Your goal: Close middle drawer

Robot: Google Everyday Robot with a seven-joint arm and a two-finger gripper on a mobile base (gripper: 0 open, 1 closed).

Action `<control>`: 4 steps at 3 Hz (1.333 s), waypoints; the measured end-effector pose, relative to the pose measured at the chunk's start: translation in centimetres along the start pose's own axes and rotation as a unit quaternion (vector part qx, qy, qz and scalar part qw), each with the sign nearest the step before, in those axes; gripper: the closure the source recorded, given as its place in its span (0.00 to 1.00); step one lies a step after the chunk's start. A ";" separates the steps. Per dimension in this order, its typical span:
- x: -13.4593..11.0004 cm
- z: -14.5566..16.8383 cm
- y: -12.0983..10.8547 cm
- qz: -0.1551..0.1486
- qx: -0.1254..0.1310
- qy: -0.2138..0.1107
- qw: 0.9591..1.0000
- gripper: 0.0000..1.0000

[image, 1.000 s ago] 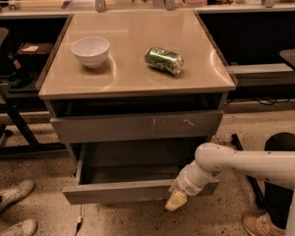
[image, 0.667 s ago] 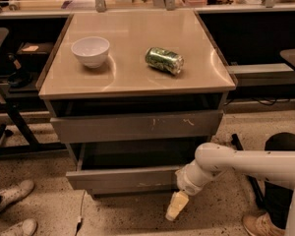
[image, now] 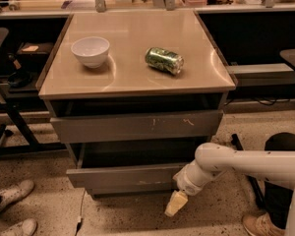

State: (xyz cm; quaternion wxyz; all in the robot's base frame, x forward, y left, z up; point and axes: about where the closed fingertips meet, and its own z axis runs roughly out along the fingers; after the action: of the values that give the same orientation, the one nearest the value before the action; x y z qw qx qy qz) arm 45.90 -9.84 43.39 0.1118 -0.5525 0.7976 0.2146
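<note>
**Operator:** Where is the gripper, and what is its state?

**Guide:** In the camera view, you will find the gripper (image: 176, 204) low over the floor, pointing downward at the end of the white arm (image: 246, 162). You cannot tell how far it is open. Nothing is seen held in it.

**Operator:** Where is the middle drawer?

**Guide:** The middle drawer (image: 123, 176) lies up and to the left of the gripper. It stands partly pulled out, and a strip of its dark interior is showing. The right end of its flat front sits just beside the arm's wrist. You cannot tell whether they are in contact.

**Operator:** What else is there?

**Guide:** Higher above the gripper is the scratched drawer (image: 137, 126), also slightly open. Higher again is the tabletop (image: 137, 80). It carries a white bowl (image: 90, 51) far up-left of the gripper and a green can (image: 164, 60) on its side almost straight above.
</note>
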 end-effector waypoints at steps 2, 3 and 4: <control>0.0 0.0 0.0 0.000 0.000 0.000 1.000 0.65; -0.3 0.5 -1.1 0.000 -0.001 -0.001 1.000 0.87; -0.4 1.2 -3.2 -0.002 0.000 0.010 1.000 1.00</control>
State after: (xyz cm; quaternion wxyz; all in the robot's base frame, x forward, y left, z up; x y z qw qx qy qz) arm 48.92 -9.93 41.80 0.1039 -0.5565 0.7975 0.2086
